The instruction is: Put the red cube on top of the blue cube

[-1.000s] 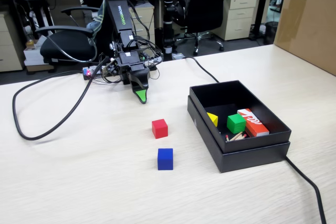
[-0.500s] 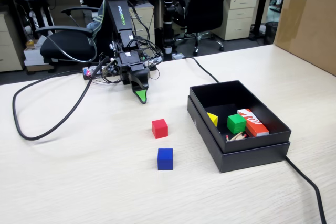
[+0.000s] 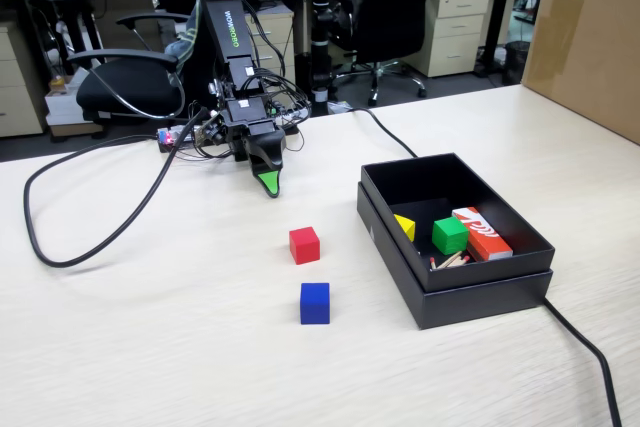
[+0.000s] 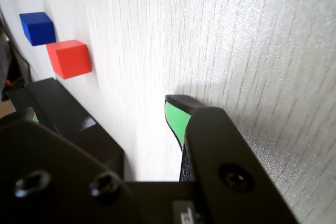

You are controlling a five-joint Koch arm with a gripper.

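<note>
A black cable (image 3: 95, 232) is seen looping across the table (image 3: 180, 347) at far left of the fixed view. Next comes the gripper (image 3: 268, 185), tip down just above or on the tabletop at approx. 11 o'clock from the red cube (image 3: 305, 245), well apart from it. Only one green-lined tip is shown in the fixed view, w/ the jaws stacked one behind the other, but the wrist view shows them wide open.

The red cube is found near table centre, resting free. The blue cube (image 3: 315, 303) lies near it at approx. 6 o'clock, a clear gap between them. In the wrist view both are placed upper left: blue cube (image 4: 38, 28) at 11 o'clock of red cube (image 4: 69, 59).

At right, a black box (image 3: 480, 292) is seen holding a green cube (image 3: 450, 235), a yellow piece (image 3: 404, 226) and an orange-red box (image 3: 482, 233); none are needed.

Step in hand is judged to be the reach to the red cube; nothing is stacked yet. Jaws should be kept wide open, lifted clear of the table, brought over the cube toward 5 o'clock, squared to its flat faces, then lowered so the cube is straddled evenly. The blue cube should not be nudged on approach.
</note>
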